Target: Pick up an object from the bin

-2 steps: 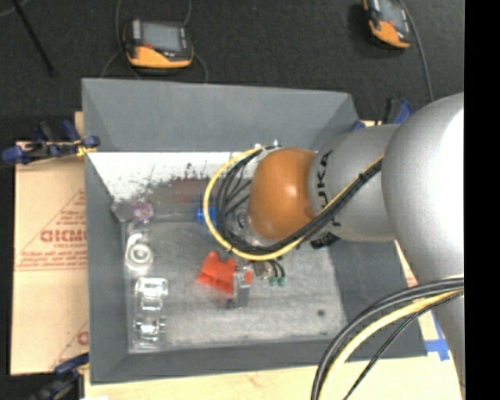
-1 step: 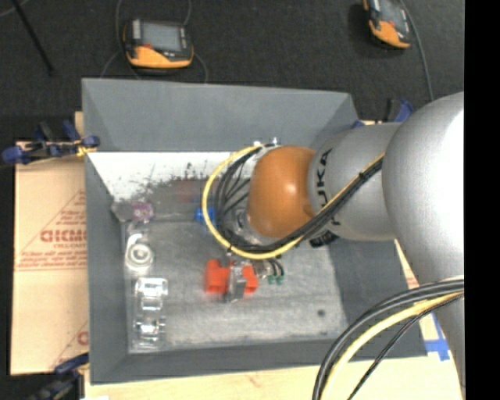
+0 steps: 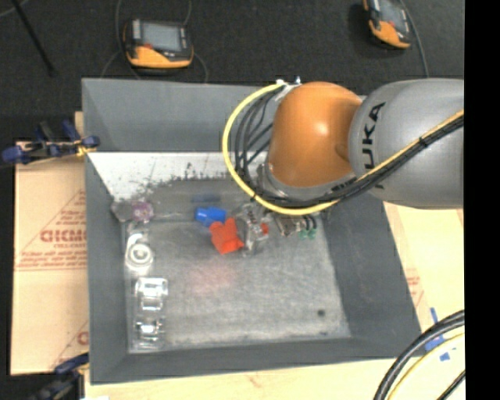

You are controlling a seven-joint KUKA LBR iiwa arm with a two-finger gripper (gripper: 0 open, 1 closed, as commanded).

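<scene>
A grey metal bin (image 3: 156, 117) was viewed from above, set on light tan cardboard. Two orange-and-black handheld devices were seen on the dark floor beyond the bin, one at 11 o'clock (image 3: 156, 43) and one at 1 o'clock (image 3: 388, 22), each with a thin cable attached.

The bin floor (image 3: 258, 301) was observed to be pale grey and finely speckled, with dark scuffing along the foot of the far wall at 12 o'clock. One small dark speck (image 3: 320, 314) was noted toward 5 o'clock.

The arm (image 3: 414, 148) was extended into the bin from 3 o'clock. Its wrist was capped by an orange cover (image 3: 312, 133) and ringed by yellow and black cables (image 3: 233, 148). The gripper (image 3: 254, 226) was positioned low, just above the middle of the bin floor. Whether it was open or closed could not be told, as it was largely hidden beneath the wrist.

A red block (image 3: 226, 238) was located near the middle of the bin, directly beside the gripper at its 9 o'clock side; contact could not be confirmed. A blue piece (image 3: 208, 214) was found just beyond the block, toward 11 o'clock.

Three clear plastic items were lined along the 9 o'clock wall: a pink-tinted one (image 3: 141, 209), a round one (image 3: 141, 254) and a ribbed one (image 3: 150, 308).
</scene>
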